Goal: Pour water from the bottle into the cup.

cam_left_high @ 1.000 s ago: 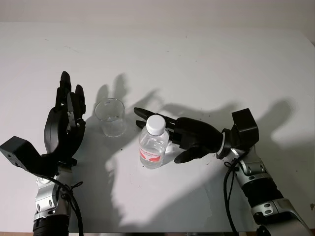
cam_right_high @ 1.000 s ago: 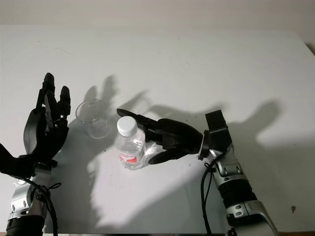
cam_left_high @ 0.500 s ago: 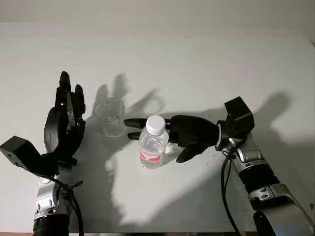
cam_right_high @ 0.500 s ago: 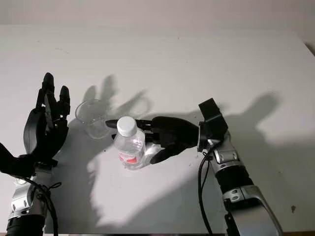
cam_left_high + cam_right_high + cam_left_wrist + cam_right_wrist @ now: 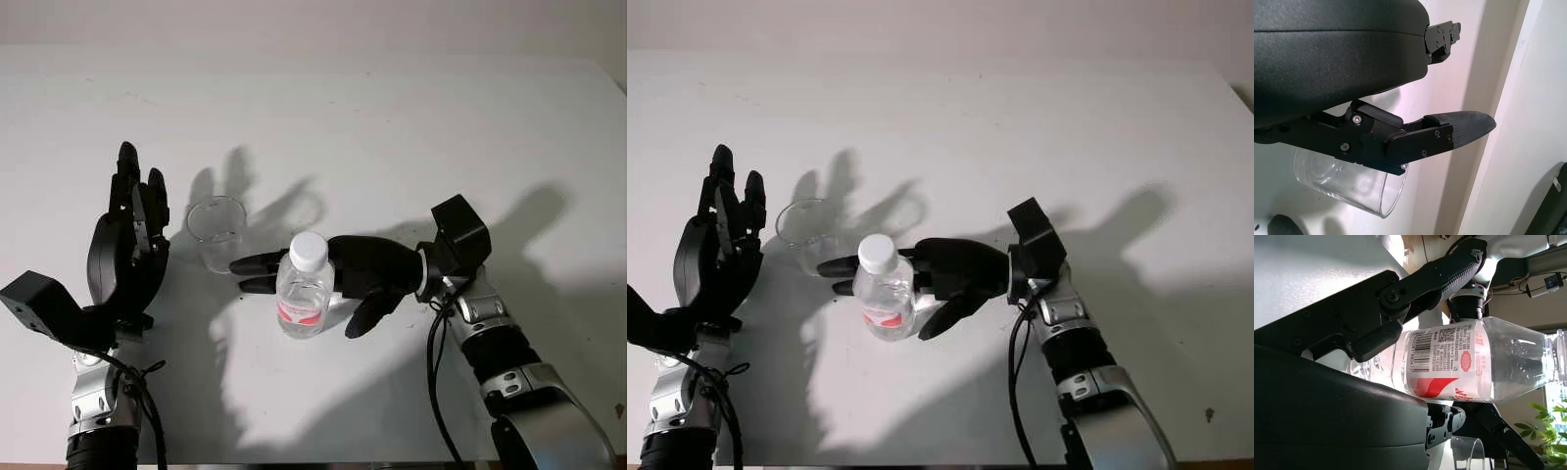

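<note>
We're early: right hand wraps around bottle, fingers not yet clamped; cap on. Cup beyond fingertips, empty. Lift, uncap, pour left. Left hand open beside cup.

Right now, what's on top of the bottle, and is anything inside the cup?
A white cap sits on the bottle, so it's still closed. The cup looks empty. The right hand surrounds the bottle, fingers not visibly clamped; the left hand is open beside the cup.

The flat white table is lit brightly from the front, so dark, sharp shadows of the arms are thrown away toward its far side. A bright glare is seen on the close-up clear plastic water bottle.
</note>
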Robot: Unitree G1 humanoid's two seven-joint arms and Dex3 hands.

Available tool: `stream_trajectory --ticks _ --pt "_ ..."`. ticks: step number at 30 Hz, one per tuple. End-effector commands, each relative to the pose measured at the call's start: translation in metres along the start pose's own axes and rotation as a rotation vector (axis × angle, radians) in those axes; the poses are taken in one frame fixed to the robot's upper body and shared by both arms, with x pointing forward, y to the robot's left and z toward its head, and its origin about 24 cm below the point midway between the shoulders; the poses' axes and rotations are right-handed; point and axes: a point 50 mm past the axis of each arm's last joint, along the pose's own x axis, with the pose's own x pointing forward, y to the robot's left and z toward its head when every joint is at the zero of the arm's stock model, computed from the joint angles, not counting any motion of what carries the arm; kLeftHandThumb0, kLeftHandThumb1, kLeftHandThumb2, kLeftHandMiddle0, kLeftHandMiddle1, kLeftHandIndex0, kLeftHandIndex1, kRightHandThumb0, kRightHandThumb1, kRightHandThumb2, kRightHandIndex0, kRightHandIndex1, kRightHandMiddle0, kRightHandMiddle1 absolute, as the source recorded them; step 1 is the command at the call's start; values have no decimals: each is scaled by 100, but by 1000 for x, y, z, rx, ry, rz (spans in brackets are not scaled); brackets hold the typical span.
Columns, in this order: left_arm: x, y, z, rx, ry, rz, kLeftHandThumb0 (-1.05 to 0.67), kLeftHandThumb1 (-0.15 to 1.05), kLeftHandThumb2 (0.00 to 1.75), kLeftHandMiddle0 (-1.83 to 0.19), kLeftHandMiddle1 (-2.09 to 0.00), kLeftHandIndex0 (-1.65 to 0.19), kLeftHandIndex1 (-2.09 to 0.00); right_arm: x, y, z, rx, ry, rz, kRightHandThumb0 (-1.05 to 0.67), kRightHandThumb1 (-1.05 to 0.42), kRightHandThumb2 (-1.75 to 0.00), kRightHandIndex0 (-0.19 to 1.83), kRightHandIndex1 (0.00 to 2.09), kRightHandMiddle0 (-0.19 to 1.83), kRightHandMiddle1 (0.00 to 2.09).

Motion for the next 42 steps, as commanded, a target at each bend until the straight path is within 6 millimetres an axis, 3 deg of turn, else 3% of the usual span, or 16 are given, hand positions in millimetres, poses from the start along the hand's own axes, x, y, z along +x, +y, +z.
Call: stream_trajectory --ticks 1,13,14,17,19,21,22,23,29,30,32,35,42 --pt "1 0 3 13 -20 -1 -69 105 62 19 0 19 0 4 6 -8 18 4 14 -89 -84 -5 15 13 8 16" --pt "-2 1 5 31 -32 0 -67 105 64 19 0 19 0 27 21 -27 65 -75 -61 -83 -84 -5 23 17 18 24" --pt "-2 2 5 34 -33 -1 -67 105 64 19 0 19 0 28 23 -28 64 -79 -75 -81 -83 -5 23 27 17 35" --pt "-3 2 5 32 -38 -3 -67 105 64 19 0 19 0 29 26 -28 39 -64 -123 -74 -81 -5 -2 115 -6 115" --pt "-3 3 5 31 -40 -2 -67 105 64 19 0 19 0 29 28 -27 0 -43 -163 -69 -80 -5 0 148 -6 146" --pt "-3 3 6 33 -41 -2 -67 105 65 19 0 19 0 29 33 -26 -42 -63 -211 -59 -81 -6 24 189 15 182" --pt "-3 3 6 34 -41 -3 -67 105 65 19 0 19 0 29 35 -26 -57 -71 -226 -57 -82 -6 36 199 24 195" --pt "-3 4 6 34 -42 -4 -67 105 65 19 0 19 0 29 37 -25 -93 -68 -246 -56 -83 -6 42 204 29 201" --pt "-4 5 7 41 -44 -2 -67 105 65 19 0 19 0 27 51 -23 -284 -74 -312 -55 -102 -7 158 209 124 209" --pt "-4 5 7 42 -44 -1 -67 105 65 19 0 19 0 27 52 -23 -293 -73 -316 -53 -103 -8 167 209 134 209" --pt "-3 5 7 41 -42 0 -67 105 64 19 0 19 0 26 54 -23 -304 -69 -322 -52 -104 -10 177 209 144 209" --pt "-3 5 7 33 -41 -3 -67 105 64 19 0 19 0 25 57 -24 -313 -69 -337 -46 -105 -20 183 209 177 209" --pt "-2 5 7 39 -43 -8 -67 105 65 19 0 19 0 22 55 -24 -290 -84 -474 -38 -105 -44 183 209 179 209"
